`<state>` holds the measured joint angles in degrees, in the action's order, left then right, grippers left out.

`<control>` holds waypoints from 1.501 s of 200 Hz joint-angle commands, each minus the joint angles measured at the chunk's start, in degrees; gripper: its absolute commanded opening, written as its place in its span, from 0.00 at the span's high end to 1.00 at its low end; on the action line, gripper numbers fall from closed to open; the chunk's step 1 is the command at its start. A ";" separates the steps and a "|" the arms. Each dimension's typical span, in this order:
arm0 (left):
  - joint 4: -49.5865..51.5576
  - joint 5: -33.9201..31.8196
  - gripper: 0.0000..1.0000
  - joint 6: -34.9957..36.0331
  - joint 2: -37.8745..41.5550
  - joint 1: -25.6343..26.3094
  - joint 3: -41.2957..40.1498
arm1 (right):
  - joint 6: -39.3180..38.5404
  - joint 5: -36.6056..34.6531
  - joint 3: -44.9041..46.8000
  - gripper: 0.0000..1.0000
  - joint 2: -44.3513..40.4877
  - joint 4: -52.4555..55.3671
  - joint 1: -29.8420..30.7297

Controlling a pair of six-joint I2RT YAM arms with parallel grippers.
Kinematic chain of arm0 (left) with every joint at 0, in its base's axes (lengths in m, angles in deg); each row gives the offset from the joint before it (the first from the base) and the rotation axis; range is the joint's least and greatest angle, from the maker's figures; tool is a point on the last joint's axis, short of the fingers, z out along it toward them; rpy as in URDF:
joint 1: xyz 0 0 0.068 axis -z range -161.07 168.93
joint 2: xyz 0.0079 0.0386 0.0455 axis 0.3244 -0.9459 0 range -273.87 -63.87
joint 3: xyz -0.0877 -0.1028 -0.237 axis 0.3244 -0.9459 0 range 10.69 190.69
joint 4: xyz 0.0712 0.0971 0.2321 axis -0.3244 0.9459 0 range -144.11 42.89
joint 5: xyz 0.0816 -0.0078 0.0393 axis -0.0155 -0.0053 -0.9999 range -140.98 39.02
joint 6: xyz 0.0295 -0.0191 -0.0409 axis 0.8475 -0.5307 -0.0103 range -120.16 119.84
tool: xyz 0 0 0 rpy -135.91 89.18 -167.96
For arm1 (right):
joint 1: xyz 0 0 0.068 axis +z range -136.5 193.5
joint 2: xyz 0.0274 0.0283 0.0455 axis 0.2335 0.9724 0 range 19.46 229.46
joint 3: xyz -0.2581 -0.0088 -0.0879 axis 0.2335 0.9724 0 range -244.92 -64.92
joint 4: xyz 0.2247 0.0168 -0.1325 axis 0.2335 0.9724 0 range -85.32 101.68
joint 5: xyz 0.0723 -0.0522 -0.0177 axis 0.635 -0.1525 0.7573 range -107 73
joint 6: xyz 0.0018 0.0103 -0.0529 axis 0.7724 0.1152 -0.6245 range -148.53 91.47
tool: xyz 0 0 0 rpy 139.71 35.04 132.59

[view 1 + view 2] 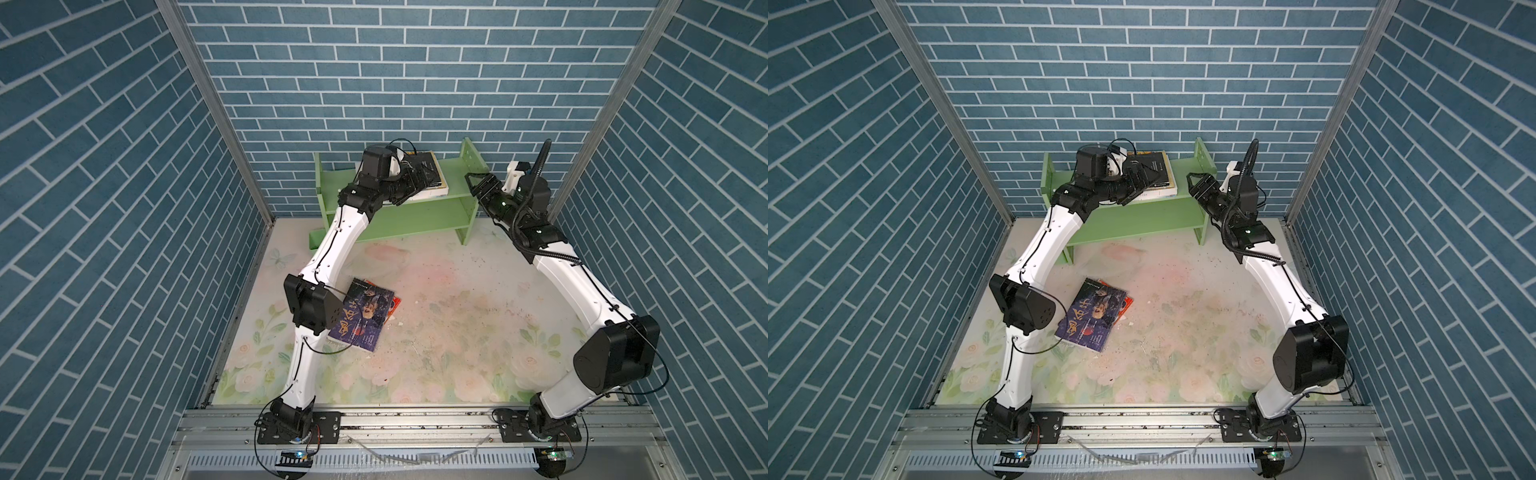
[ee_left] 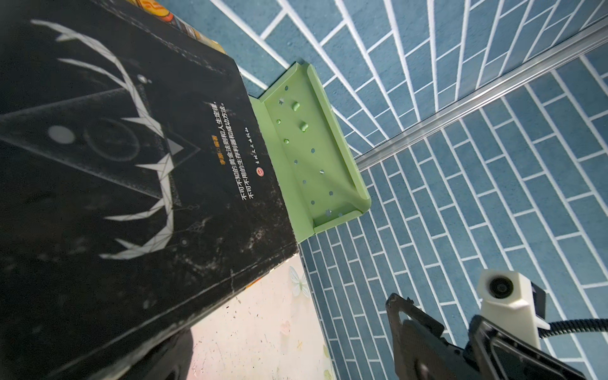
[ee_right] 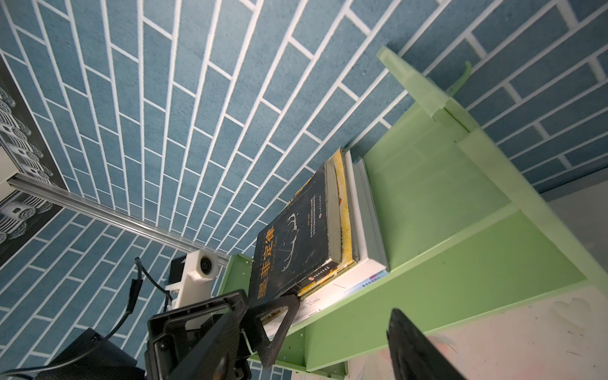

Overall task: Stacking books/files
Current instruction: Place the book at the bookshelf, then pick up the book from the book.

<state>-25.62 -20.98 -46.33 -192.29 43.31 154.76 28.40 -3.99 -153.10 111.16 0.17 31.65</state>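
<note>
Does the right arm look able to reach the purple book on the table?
Likely yes: right gripper open and empty, bare table between; only the left elbow overhangs the purple book.

Light green two-tier shelf [image 1: 419, 216] against back wall [image 1: 415, 83] of blue brick-pattern panelling with white joints. Same panelling on side walls [image 1: 104, 208] to either side of shelf, joined at aluminium corner posts [image 1: 218, 112]. Beneath and in front of shelf, pale floral-print table surface [image 1: 449, 332], scuffed and speckled. Farthest from shelf, aluminium rail [image 1: 415, 424] along front edge. Even, diffuse lighting.
</note>
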 commanded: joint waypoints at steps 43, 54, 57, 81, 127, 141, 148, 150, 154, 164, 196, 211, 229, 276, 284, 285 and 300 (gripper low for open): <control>-3.65 3.75 0.00 3.92 14.61 0.03 -14.72 | -2.10 -0.55 1.10 0.28 -2.58 0.89 -0.29; -3.63 1.90 0.00 5.69 19.88 -0.08 -21.54 | -2.69 -0.20 1.09 0.28 -2.58 1.82 -0.14; -3.62 1.10 0.00 6.12 21.49 -0.09 -23.68 | -2.81 -0.14 1.18 0.28 -2.58 2.06 -0.08; -5.87 -6.69 0.00 6.11 34.86 -0.95 -41.91 | -4.84 0.68 1.29 0.28 -2.55 3.97 1.10; -2.56 -22.37 0.00 -1.74 55.56 -2.99 -68.53 | -11.66 1.69 1.73 0.28 -0.68 11.72 7.44; 0.58 -25.44 0.00 -4.71 59.52 -3.19 -73.82 | -12.01 2.18 3.24 0.29 -0.17 12.32 9.31; 2.31 -27.13 0.00 -6.11 61.31 -3.20 -76.31 | -11.93 2.36 4.34 0.29 0.05 12.14 10.21; 2.76 -27.55 0.00 -6.56 61.92 -3.22 -77.01 | -11.93 2.41 4.66 0.29 0.19 12.09 10.45; 3.38 -28.20 0.00 -7.36 62.86 -3.20 -78.46 | -11.84 2.45 5.23 0.29 0.37 11.99 10.88; 4.69 -29.71 0.00 -9.41 65.67 -3.20 -82.10 | -11.75 2.45 6.74 0.30 0.94 11.44 12.11; 8.15 -32.18 0.00 -16.55 72.98 -3.21 -93.35 | -12.09 4.65 9.44 0.31 5.06 9.34 15.37; 9.46 -31.89 0.00 -21.02 75.36 -3.20 -98.46 | -12.74 6.53 8.73 0.31 8.46 9.17 16.63; 9.93 -30.93 0.00 -24.86 77.61 -3.20 -103.55 | -13.39 8.76 6.25 0.32 13.45 9.26 17.72; 7.01 -27.27 0.00 -31.45 79.73 -3.20 -113.81 | -14.48 11.48 -1.22 0.32 24.93 9.30 20.70; 5.57 -26.53 0.00 -32.49 79.65 -3.22 -115.48 | -14.72 11.67 -2.32 0.32 26.58 9.75 21.18; 5.37 -26.46 0.00 -32.62 79.64 -3.21 -115.71 | -14.73 11.72 -2.51 0.32 26.77 9.81 21.25; 0.35 -24.67 0.00 -35.10 79.21 -3.20 -119.46 | -14.66 12.18 -4.32 0.32 29.24 10.60 22.02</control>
<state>-19.52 -48.32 -76.16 -113.03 40.27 39.56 15.96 6.00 -154.02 137.56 9.94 52.40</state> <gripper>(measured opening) 0.996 0.684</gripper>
